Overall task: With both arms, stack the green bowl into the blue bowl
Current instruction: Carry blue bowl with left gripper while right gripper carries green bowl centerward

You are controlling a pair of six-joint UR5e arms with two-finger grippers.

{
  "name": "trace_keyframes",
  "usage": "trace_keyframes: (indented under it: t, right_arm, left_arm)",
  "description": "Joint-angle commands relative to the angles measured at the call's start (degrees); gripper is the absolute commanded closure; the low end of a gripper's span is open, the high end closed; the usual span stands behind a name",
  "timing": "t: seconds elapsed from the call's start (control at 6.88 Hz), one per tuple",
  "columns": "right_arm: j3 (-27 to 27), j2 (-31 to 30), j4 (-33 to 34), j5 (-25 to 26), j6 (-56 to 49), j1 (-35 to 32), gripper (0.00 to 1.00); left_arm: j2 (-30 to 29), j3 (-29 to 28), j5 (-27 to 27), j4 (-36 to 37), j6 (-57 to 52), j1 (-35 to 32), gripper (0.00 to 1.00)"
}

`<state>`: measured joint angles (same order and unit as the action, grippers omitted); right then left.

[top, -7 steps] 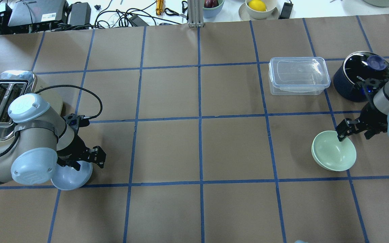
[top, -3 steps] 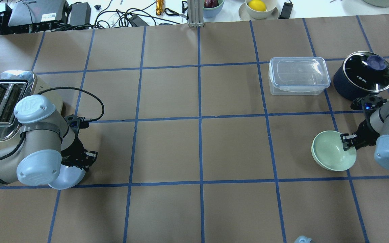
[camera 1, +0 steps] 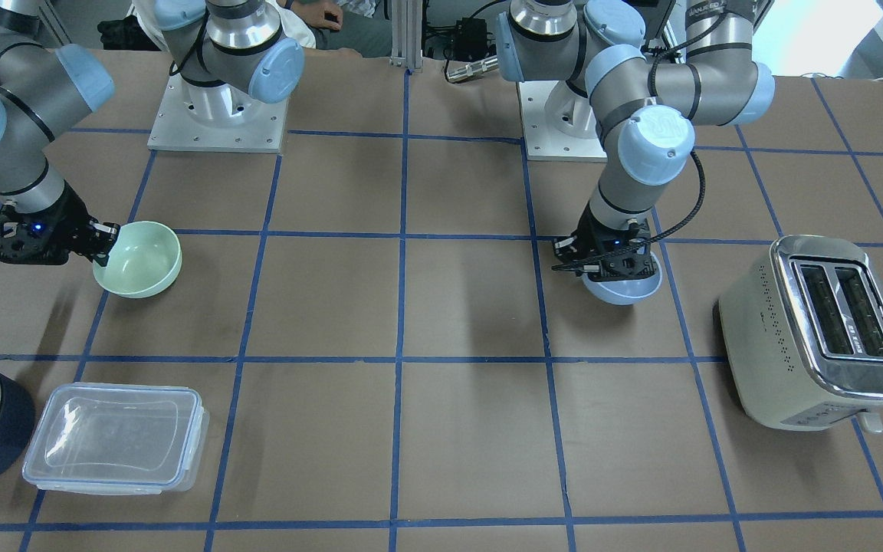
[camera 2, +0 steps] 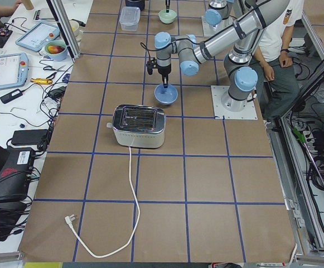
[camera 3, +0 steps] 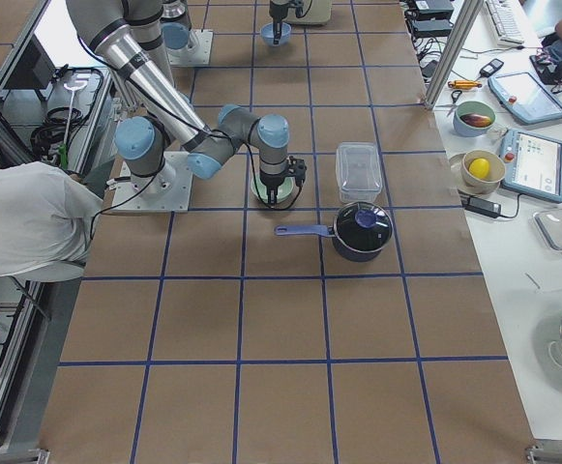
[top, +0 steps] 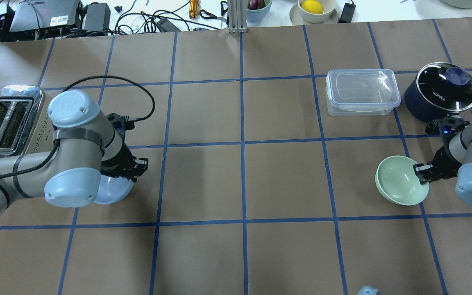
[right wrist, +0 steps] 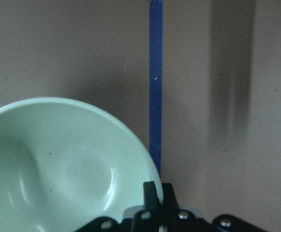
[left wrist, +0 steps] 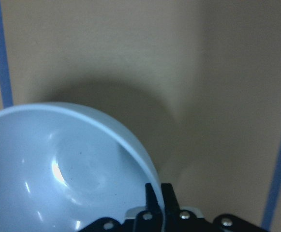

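Right gripper [top: 421,172] is clamped on the green bowl [top: 398,180], pinching its rim at 3 o'clock in the overhead view; the bowl sits tilted at the right side of the table [top: 285,176]. Left gripper [top: 132,171] is clamped on the blue bowl [top: 115,191], on the rim at about 3 o'clock, far left. Bowls well apart. Left arm [top: 72,164] hides most of the blue bowl overhead. Can't tell whether the blue bowl touches the table. Saucepan [top: 424,106] at 1 o'clock from green, toaster [top: 2,123] at 10 o'clock from blue.
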<state>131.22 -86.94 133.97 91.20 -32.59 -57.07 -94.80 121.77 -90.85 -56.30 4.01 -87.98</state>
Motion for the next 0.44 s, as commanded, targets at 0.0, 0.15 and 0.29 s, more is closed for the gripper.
trace_keyframes:
  t: [0.0,0.15,0.29]
  right_arm:
    - [-3.9,-0.6,-5.1,-5.6,2.5,-0.8,1.0]
    - [-9.5,-0.1,-11.1,-6.5,6.2,-3.6,1.0]
    - [-14.9,0.5,-16.7,-6.5,11.1,-8.2,1.0]
  left_arm:
    - [-7.8,-11.8,10.7,-1.3,19.6,-10.9,1.0]
    - [-11.9,-16.5,11.8,0.6,22.3,-14.1,1.0]
    - [-16.2,-22.2,11.4,0.7,24.1,-18.4,1.0]
